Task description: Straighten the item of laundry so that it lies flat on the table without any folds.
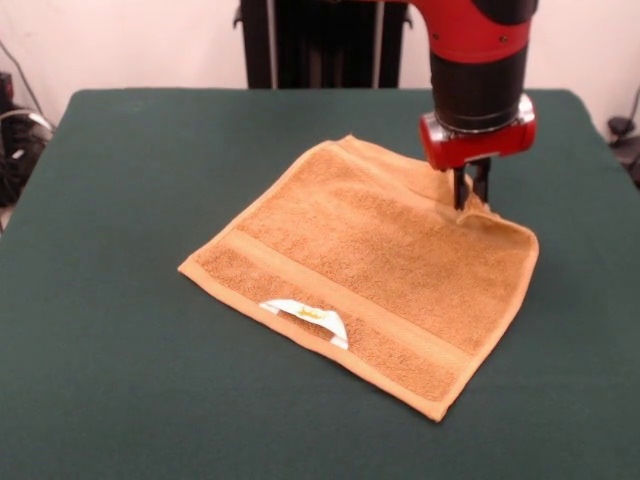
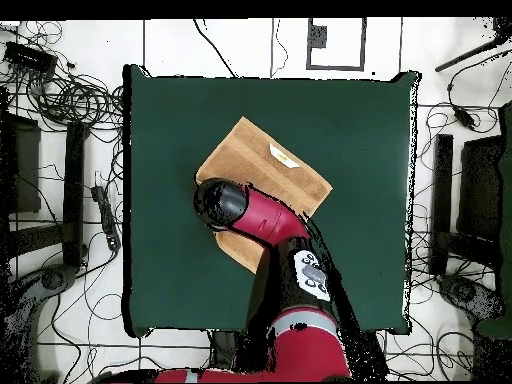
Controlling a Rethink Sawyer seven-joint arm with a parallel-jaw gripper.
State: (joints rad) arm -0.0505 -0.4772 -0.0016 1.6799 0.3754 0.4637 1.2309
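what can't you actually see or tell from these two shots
- Overhead view: the arm covers part of the towel and the gripper entirely.
- Front view: the gripper meets the towel edge; whether it pinches cloth is unclear.
- Front view: print on the white label is too small to read.

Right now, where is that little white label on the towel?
In the front view the white label lies between the towel's woven band and its near edge, toward the left, far from the claw at the opposite edge.
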